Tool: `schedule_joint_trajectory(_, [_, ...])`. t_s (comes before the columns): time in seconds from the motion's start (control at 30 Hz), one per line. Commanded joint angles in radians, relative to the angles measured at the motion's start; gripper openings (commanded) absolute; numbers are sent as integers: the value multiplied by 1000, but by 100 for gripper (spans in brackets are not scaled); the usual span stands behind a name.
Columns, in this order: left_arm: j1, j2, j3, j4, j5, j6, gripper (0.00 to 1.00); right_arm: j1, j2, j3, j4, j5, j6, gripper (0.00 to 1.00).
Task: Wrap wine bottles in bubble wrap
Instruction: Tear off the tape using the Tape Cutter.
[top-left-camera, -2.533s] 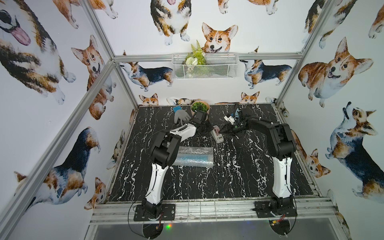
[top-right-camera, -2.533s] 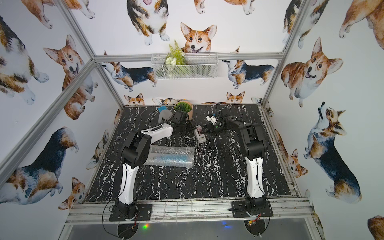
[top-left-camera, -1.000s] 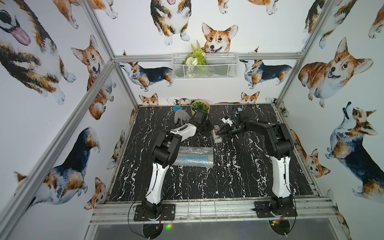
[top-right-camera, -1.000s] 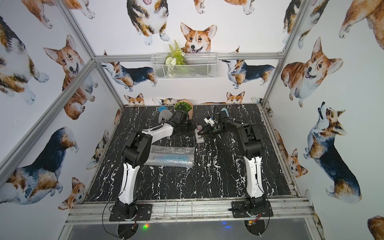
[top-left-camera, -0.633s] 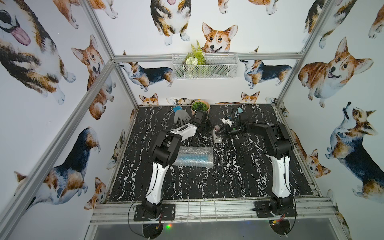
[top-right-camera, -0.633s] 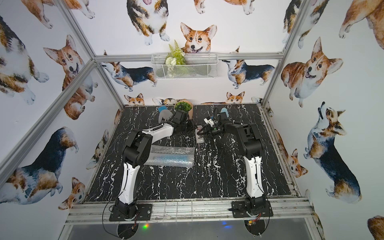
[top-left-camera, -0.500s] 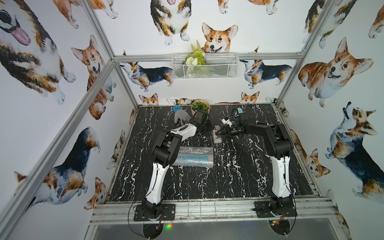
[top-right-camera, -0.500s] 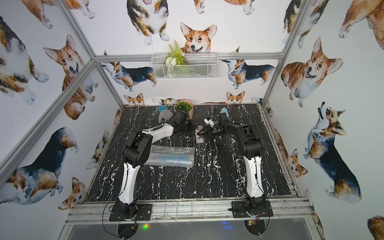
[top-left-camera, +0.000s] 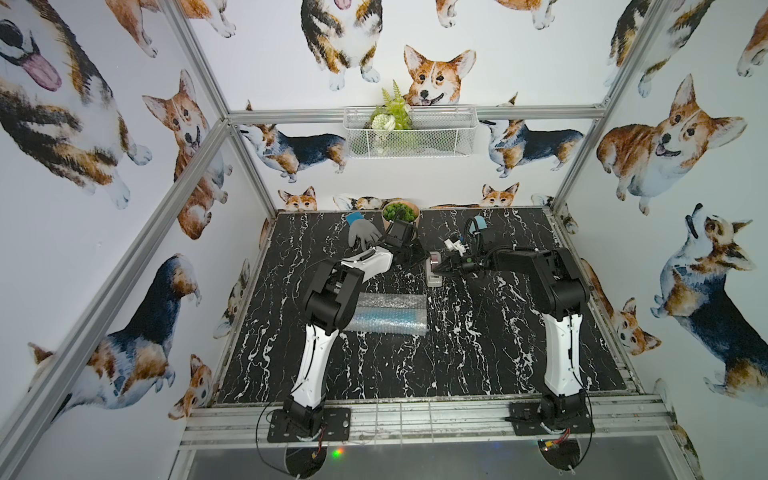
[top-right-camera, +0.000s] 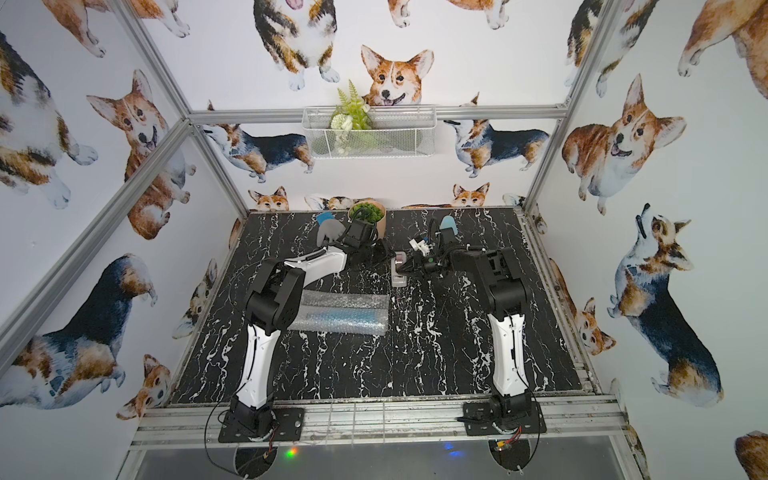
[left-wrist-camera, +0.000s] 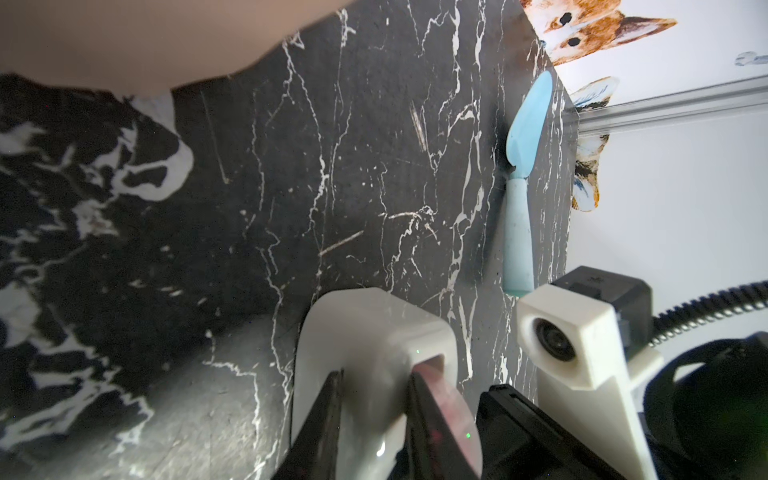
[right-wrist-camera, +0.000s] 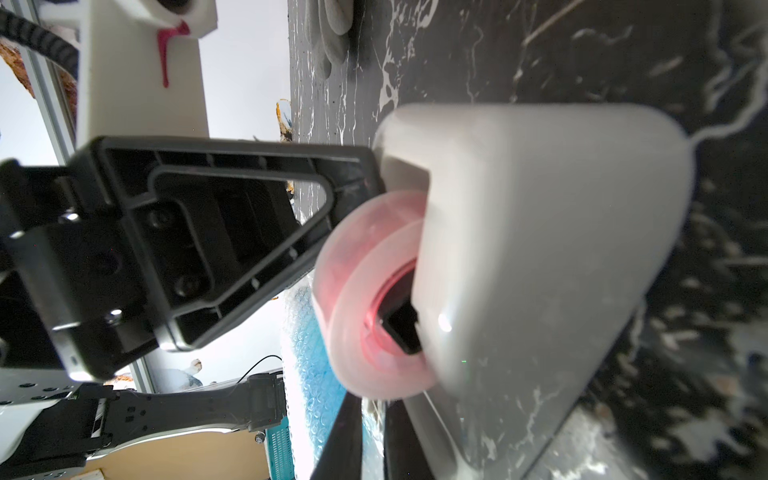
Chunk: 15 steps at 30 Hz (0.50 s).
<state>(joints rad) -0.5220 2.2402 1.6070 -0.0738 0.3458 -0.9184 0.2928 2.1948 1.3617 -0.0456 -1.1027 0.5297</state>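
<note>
One blue-liquid glass bottle (top-left-camera: 386, 320) inside one clear bubbled plastic sheet (top-left-camera: 390, 301), near bench (top-left-camera: 457, 353) centre, unmoved. Left pincer (left-wrist-camera: 376, 380) clamped on one white tape dispenser (top-left-camera: 435, 275). Right pincer (right-wrist-camera: 368, 432), come closer, nearly closed; hold unclear.

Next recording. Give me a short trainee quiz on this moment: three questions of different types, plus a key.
1. True or false: the blue bottle lies on the black marble table, rolled in bubble wrap.
2. Which one clamps a wall of the white tape dispenser? A) left end effector B) right end effector
3. Name the grey item lying beside the potted plant.
Key: 1 true; 2 A; 3 the grey glove.
</note>
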Motion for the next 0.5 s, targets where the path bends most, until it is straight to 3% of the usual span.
schedule_joint_trajectory(0.0, [-1, 24, -2, -135, -2, -6, 27, 2, -13, -17, 43, -37, 44, 11])
schedule_joint_trajectory(0.33, [2, 35, 1, -141, 2, -2, 28, 2, -34, -60, 119, -49, 105, 0])
schedule_joint_trajectory(0.47, [2, 43, 1, -141, 2, 0, 27, 4, -53, -91, 157, -44, 133, 0])
